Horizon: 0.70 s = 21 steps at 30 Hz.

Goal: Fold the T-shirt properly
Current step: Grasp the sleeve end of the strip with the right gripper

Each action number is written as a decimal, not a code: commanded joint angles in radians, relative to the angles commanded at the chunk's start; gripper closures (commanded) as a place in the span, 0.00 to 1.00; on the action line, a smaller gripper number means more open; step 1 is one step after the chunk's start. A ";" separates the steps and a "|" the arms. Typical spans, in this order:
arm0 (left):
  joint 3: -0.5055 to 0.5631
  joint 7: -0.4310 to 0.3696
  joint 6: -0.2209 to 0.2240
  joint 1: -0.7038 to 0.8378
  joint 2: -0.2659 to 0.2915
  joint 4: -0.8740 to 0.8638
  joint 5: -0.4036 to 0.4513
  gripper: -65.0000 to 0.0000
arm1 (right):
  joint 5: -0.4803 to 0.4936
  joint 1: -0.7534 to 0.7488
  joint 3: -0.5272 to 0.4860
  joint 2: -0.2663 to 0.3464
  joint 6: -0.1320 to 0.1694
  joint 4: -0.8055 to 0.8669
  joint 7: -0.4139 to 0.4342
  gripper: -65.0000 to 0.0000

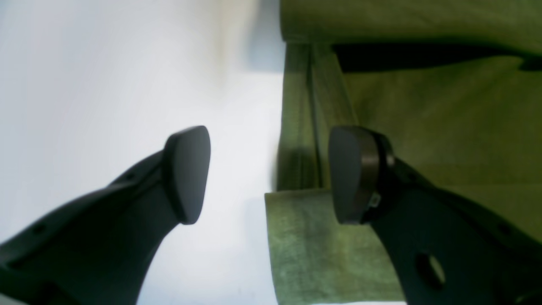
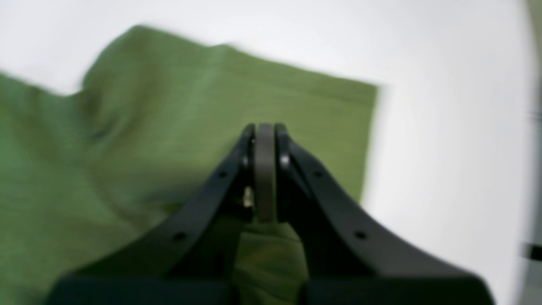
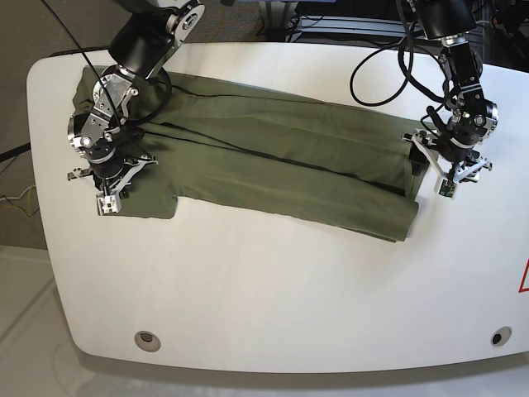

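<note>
The table [image 3: 273, 306] was seen bare and white along its near edge, with two small round fittings set into it near the front corners. Farther in, the T-shirt [image 3: 281, 157] was laid across the middle of the table as a long band, folded lengthwise, running from the far left corner down toward the right. At the shirt's left end, the right gripper [image 2: 265, 169] was held over the cloth; in the right wrist view its jaws were pressed fully together, and a fold of green cloth was seen directly under and behind them, though whether any cloth was pinched between the pads could not be told from the blurred picture. At the shirt's right end, the left gripper [image 1: 269, 173] was positioned at the edge of the cloth with its jaws spread wide and nothing between them: one pad [image 1: 188, 173] was seen over bare table, the other over the layered hem of the shirt. Black cables [image 3: 388, 70] were looped above the table behind the left arm.
</note>
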 joint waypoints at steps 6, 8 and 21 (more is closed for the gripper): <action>0.000 0.000 0.000 0.000 0.000 -0.002 0.000 0.40 | 0.003 -0.049 -0.064 -0.002 0.000 0.112 -0.043 1.00; 0.000 0.000 0.000 0.000 0.006 -0.002 0.000 0.40 | 0.003 -0.063 -0.084 -0.006 0.000 0.140 -0.060 1.00; 0.000 0.000 0.000 0.002 0.012 -0.002 0.000 0.40 | -0.003 0.032 0.017 -0.005 0.000 0.031 -0.064 0.64</action>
